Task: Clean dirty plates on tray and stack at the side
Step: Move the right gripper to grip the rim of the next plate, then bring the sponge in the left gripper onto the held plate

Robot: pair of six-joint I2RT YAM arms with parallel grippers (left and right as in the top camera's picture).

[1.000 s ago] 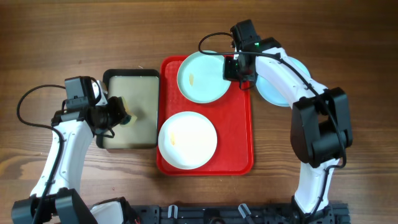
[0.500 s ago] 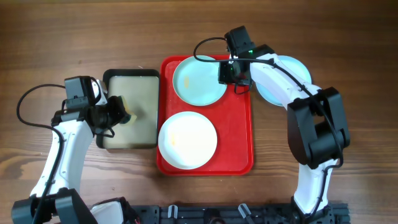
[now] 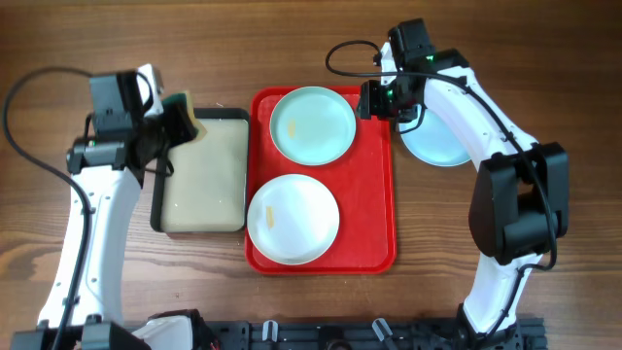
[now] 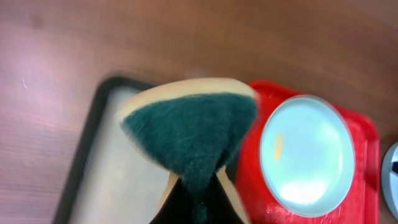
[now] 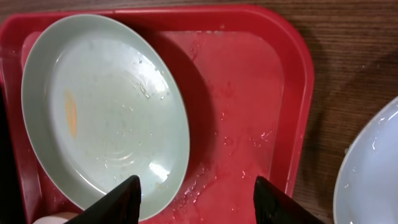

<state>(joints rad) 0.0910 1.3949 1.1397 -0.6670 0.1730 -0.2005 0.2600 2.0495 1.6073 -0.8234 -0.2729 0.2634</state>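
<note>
On the red tray (image 3: 374,209) lie two plates. The aqua plate (image 3: 313,123) at the far end has an orange smear. The white plate (image 3: 293,219) at the near end has a small smear too. A third, pale blue plate (image 3: 437,141) rests on the table right of the tray, partly under my right arm. My right gripper (image 5: 199,193) stands open above the tray (image 5: 249,106), one finger over the aqua plate's (image 5: 106,112) right rim, holding nothing. My left gripper (image 4: 196,186) is shut on a green-and-tan sponge (image 4: 189,130), raised over the beige tray's far end.
A black-rimmed beige tray (image 3: 201,175) sits left of the red tray, touching it. The pale blue plate (image 5: 373,168) shows at the right edge of the right wrist view. Bare wooden table surrounds the trays.
My right gripper opened, let go of the aqua plate's rim and rose slightly. The left arm lifted the sponge off the beige tray toward its far end.
</note>
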